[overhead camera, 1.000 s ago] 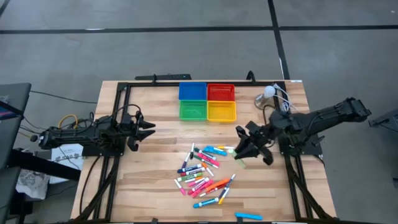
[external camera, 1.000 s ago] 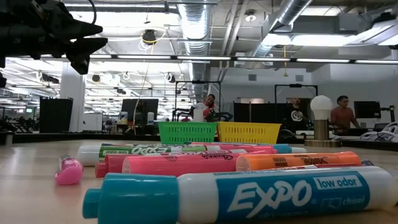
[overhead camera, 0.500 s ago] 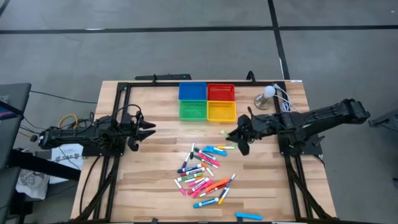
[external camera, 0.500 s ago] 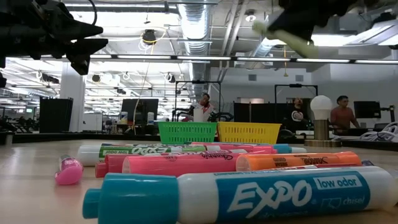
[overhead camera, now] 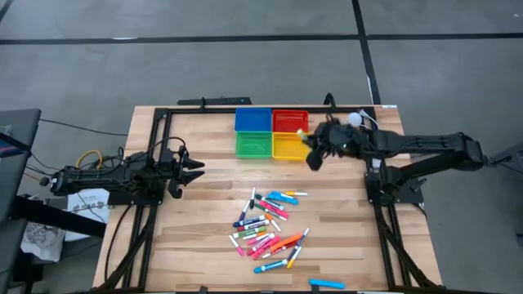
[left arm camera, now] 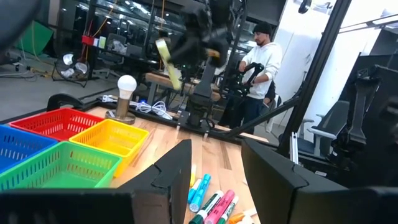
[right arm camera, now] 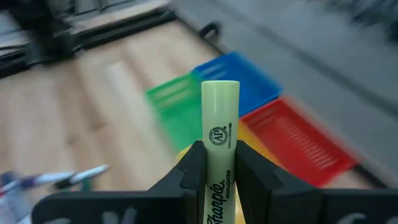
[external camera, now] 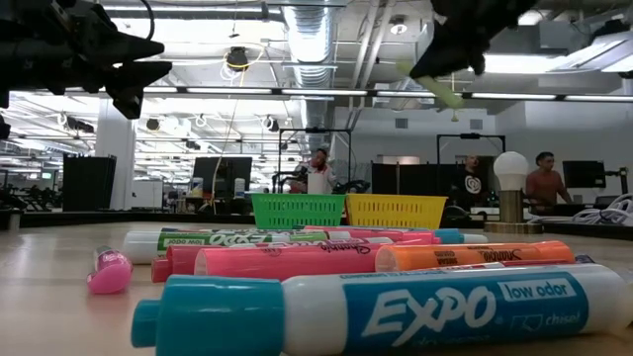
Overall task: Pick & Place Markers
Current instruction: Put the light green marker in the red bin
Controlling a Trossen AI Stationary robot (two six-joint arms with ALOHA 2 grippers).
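Markers (overhead camera: 268,224) lie heaped mid-table in the high view, where we see the right gripper (overhead camera: 315,147) beside the yellow tray (overhead camera: 291,147); the left gripper (overhead camera: 189,172) waits half-open; in the right wrist view we see a yellow-green Sharpie highlighter (right arm camera: 219,152) clamped.

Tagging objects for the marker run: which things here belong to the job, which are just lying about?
Job:
- right gripper, shut on a yellow highlighter, above the yellow tray
- markers piled mid-table
- blue, red, green trays

Lying about:
- lamp
- lone blue marker at the table edge
- left gripper, idle, left side
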